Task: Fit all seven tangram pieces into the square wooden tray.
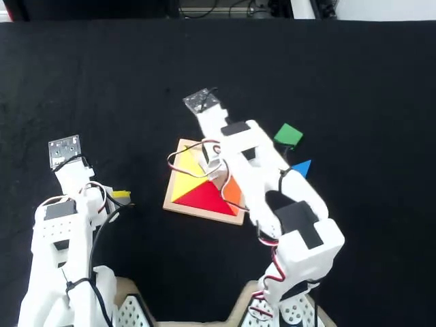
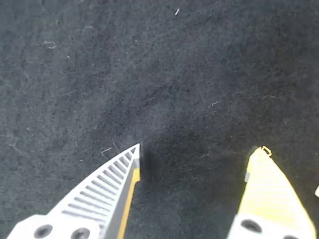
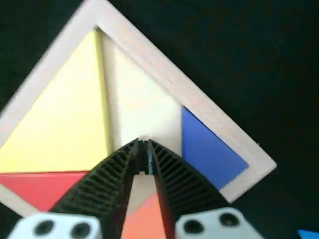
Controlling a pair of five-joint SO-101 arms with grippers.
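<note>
The right claw (image 3: pixel 143 149), its black ribbed fingers pressed together, points down at the square wooden tray (image 3: pixel 164 74), tips over a bare patch of pale tray floor (image 3: pixel 142 104). That patch lies between a large yellow triangle (image 3: pixel 65 124) on one side and a blue piece (image 3: pixel 207 149) on the other, both flat inside the rim. A red triangle (image 3: pixel 40 186) borders the yellow one, and an orange piece (image 3: pixel 144 219) shows beneath the fingers, partly hidden by them.

From above, the tray (image 1: pixel 201 213) sits slightly askew near the middle of the black cloth-covered table (image 1: pixel 340 68), with open cloth on every side and the widest stretch beyond its far edge. The white right arm (image 1: pixel 255 170) reaches across the tray's right half and covers much of it. Yellow (image 1: pixel 185 178), red (image 1: pixel 208 197) and orange (image 1: pixel 234 189) show beside it.

A green square (image 1: pixel 288 135) and a small blue triangle (image 1: pixel 300 167) lie loose on the cloth to the right of the tray, apart from each other and close to the right arm.

The left arm (image 1: pixel 65 225) stands well apart on the tray's left. The left claw (image 2: pixel 198 148) is spread wide, one finger white and one yellow, over bare cloth.
</note>
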